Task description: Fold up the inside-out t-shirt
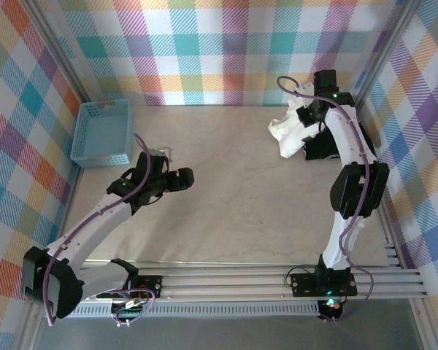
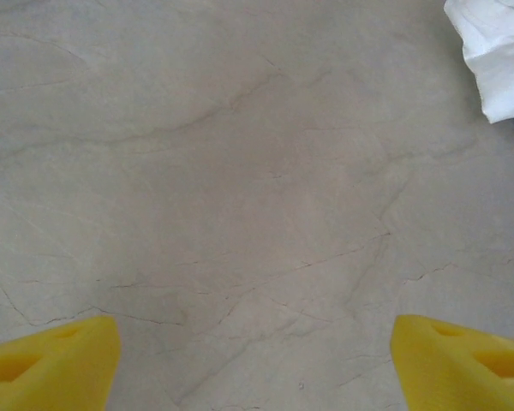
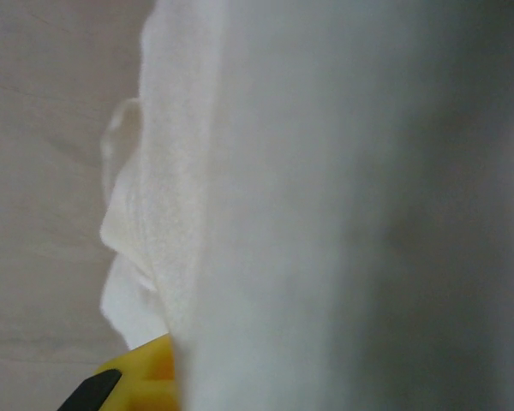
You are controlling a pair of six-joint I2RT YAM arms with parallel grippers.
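Two sets of jaws: nearest, the left jaws stand released over tabletop [image 2: 240, 171], the inside-out t-shirt [image 2: 497, 60] well ahead and right of them. Farther off, the right jaws clench that bunched shirt; a shallow pinch could let it slip. Their wrist view resolves layered folds that the top view flattens.

Colours and patterns in the workcell.
White inside-out t-shirt [image 1: 286, 138]; light-blue basket [image 1: 102, 131]; beige bench [image 1: 226, 197] with faint grey veining; walls [image 1: 226, 44] in pastel plaid of teal, purple, orange, yellow; arms [image 1: 95, 221] white and black, fingers [image 2: 51, 364] yellow, cables [image 1: 141, 146] purple.
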